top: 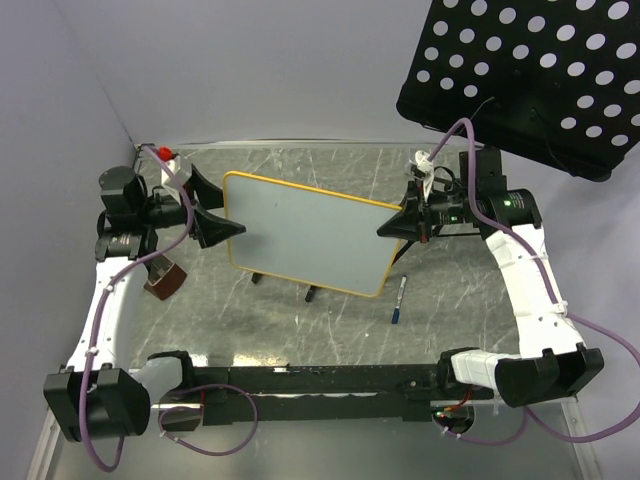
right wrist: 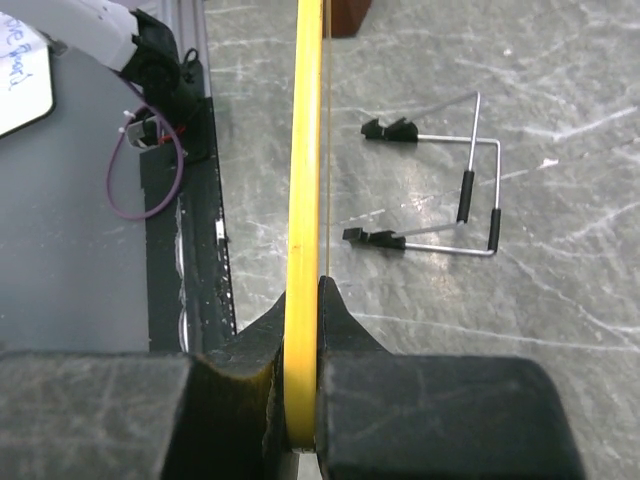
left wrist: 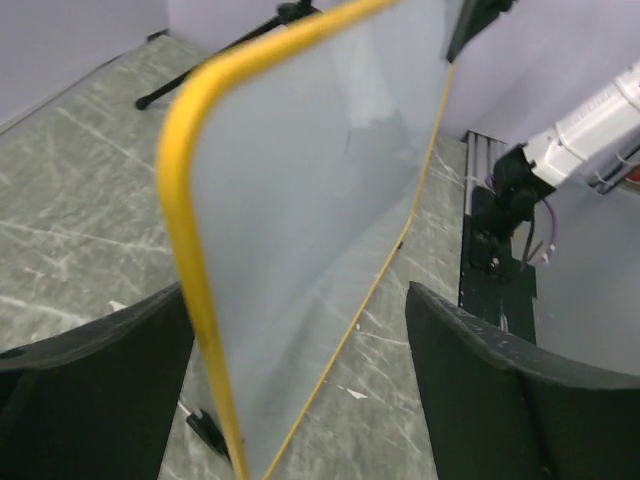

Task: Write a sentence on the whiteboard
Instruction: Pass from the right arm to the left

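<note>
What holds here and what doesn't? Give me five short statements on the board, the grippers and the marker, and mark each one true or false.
1. The right gripper is shut on the whiteboard, on its yellow edge. True.
2. The left gripper is clamped tight on the board. False: its fingers stand open, one on either side of the board's left edge.
3. The marker is held in the left gripper. False: it lies on the table by the board's near right corner.
4. The board face seen from above shows no writing. True.
5. The board lies flat on the table. False: it stands tilted.
</note>
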You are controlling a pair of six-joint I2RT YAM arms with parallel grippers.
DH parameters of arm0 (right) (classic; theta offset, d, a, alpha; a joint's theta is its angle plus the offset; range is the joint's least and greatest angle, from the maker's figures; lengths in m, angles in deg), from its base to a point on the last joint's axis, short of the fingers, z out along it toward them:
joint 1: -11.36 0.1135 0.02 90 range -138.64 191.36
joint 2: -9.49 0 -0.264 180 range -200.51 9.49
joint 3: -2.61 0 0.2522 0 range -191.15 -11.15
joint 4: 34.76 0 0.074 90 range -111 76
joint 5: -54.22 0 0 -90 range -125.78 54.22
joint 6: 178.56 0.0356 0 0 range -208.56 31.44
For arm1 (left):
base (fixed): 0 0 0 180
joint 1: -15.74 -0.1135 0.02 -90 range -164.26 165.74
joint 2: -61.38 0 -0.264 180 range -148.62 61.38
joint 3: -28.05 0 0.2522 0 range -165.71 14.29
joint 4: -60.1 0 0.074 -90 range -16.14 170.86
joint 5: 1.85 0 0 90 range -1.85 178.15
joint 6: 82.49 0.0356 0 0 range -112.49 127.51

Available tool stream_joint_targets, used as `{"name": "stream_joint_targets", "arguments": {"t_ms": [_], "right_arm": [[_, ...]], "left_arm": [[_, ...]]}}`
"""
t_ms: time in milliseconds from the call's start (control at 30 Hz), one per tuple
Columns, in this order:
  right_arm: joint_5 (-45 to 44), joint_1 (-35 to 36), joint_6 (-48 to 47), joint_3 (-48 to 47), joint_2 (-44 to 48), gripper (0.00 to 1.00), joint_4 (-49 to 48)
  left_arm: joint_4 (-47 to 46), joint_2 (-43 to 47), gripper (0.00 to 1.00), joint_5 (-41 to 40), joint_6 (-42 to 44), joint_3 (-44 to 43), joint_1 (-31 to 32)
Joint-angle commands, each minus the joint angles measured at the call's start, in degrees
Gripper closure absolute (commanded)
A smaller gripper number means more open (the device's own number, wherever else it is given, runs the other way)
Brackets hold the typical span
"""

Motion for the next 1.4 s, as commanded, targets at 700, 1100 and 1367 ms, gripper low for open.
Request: {"name": "stream_joint_targets", "arguments": {"t_ms": [700, 1100, 1367], "right_arm": [[11.97, 0.69, -0.79, -8.29, -1.72, 1.0, 0.41], [12.15, 0.78, -0.17, -10.14, -2.6, 1.0, 0.85], [11.97, 0.78, -1.5, -9.7, -3.4, 1.0, 1.99]], "left_arm": [[5.28, 0.59, 0.89, 13.85, 8.26, -1.45, 4.77], [11.45, -0.47, 0.66, 14.47, 11.87, -3.04, 4.68], [39.36, -6.97, 0.65, 18.16, 33.55, -16.91, 3.89]]}}
